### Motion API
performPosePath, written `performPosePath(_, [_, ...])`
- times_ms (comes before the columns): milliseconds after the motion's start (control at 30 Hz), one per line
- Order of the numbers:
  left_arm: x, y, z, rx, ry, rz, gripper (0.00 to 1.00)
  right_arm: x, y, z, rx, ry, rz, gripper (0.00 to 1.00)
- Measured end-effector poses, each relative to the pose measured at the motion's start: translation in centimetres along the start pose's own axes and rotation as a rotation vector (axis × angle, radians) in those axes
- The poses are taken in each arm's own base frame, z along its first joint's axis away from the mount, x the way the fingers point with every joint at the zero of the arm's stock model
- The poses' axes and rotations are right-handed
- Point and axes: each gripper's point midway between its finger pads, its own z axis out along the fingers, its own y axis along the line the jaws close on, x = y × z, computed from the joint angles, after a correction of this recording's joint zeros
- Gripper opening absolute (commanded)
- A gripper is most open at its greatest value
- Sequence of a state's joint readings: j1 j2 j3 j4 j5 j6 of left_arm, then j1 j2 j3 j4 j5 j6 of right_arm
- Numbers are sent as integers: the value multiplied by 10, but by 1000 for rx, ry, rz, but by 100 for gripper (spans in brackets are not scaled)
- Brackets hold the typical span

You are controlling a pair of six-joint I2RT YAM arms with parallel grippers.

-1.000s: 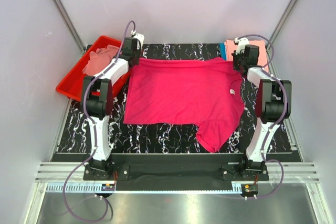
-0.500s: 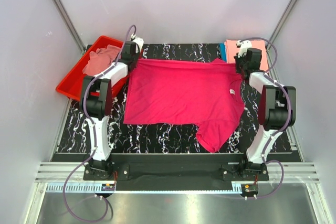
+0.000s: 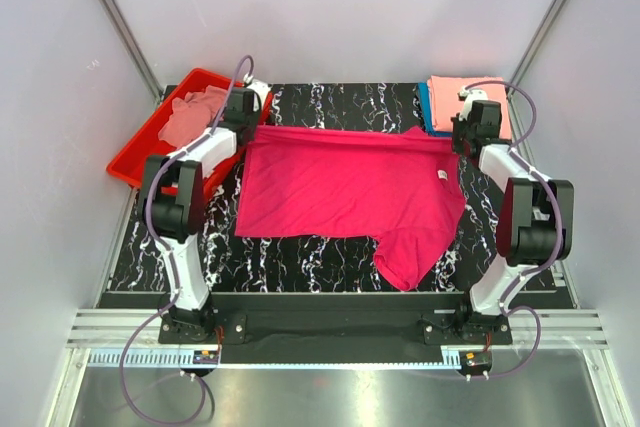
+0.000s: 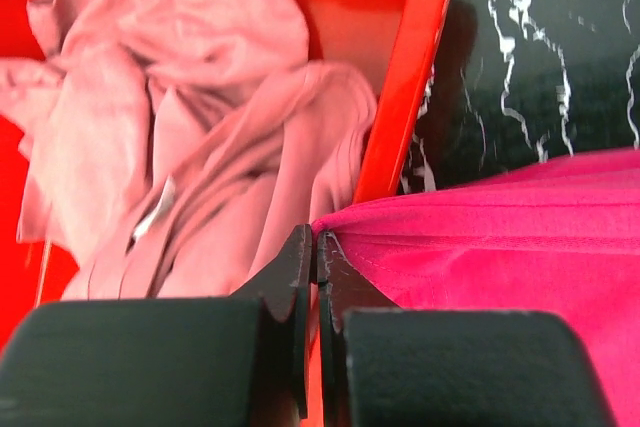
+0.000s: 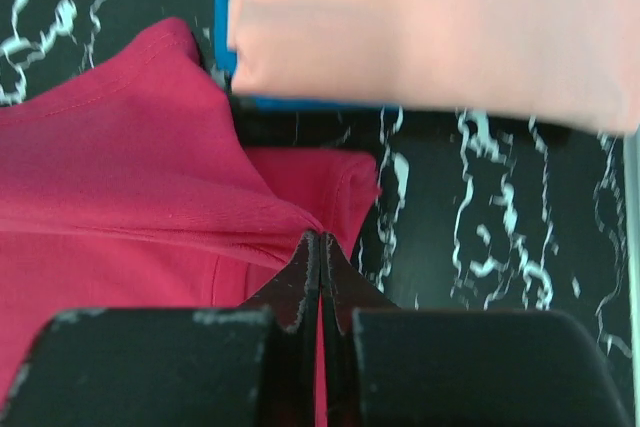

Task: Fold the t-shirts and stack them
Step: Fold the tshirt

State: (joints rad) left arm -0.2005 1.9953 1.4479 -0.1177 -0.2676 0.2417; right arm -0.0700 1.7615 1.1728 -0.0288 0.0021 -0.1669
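Note:
A hot pink t-shirt [image 3: 345, 187] lies spread on the black marbled mat [image 3: 320, 252], with one sleeve [image 3: 408, 257] trailing toward the near edge. My left gripper [image 3: 247, 119] is shut on the shirt's far left corner, and the left wrist view shows the hem pinched at the gripper tips [image 4: 318, 243]. My right gripper [image 3: 468, 137] is shut on the far right corner, cloth caught between its tips [image 5: 321, 239]. The far edge runs taut between the two. A dusty pink t-shirt [image 3: 190, 112] lies crumpled in the red tray [image 3: 130, 165].
A folded salmon-peach t-shirt [image 3: 448, 95] lies on a teal-blue one [image 3: 424, 97] at the mat's back right corner, just beyond my right gripper. The tray's rim [image 4: 405, 77] runs close beside my left gripper. Grey walls close in on both sides.
Both grippers have come a little toward the near side with the shirt's far edge. That edge now sits nearer and is pulled straighter between them.

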Motion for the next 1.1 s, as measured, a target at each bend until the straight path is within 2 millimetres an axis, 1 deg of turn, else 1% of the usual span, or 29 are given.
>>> performPosePath(100, [5,0,-10,-4,5,0,0,15,1,-9,4,41,27,0])
performPosePath(200, [10,-6,-22,-2,15,14,0,25,1,-16,14,73,53,0])
performPosePath(367, [29,-18,-39,-20,46,55,0,42,-4,-22,60,135,84,0])
performPosePath(500, [47,-24,-47,-64,80,91,0,52,-5,-30,79,168,109,0])
performPosePath(567, [49,-23,-49,-96,88,104,0,54,-4,-34,80,173,127,0])
performPosePath(667, [46,-23,-53,-142,83,117,0,59,-2,-39,82,188,164,0])
performPosePath(733, [45,-23,-55,-165,83,126,0,67,0,-42,85,207,182,0])
performPosePath(867, [45,-21,-56,-208,85,132,0,89,3,-45,90,257,205,0])
performPosePath(900, [46,-20,-54,-215,87,133,3,94,3,-46,92,268,211,4])
performPosePath(933, [47,-20,-54,-219,89,133,11,97,4,-47,94,278,216,7])
performPosePath(967, [49,-21,-52,-220,95,136,24,98,4,-48,95,284,219,13])
performPosePath(1000, [53,-22,-51,-220,103,138,41,99,4,-48,96,288,225,20])
performPosePath(1067, [59,-24,-51,-222,117,145,48,101,4,-49,103,295,235,27])
performPosePath(1100, [62,-26,-52,-220,125,150,56,102,3,-50,109,300,235,29])
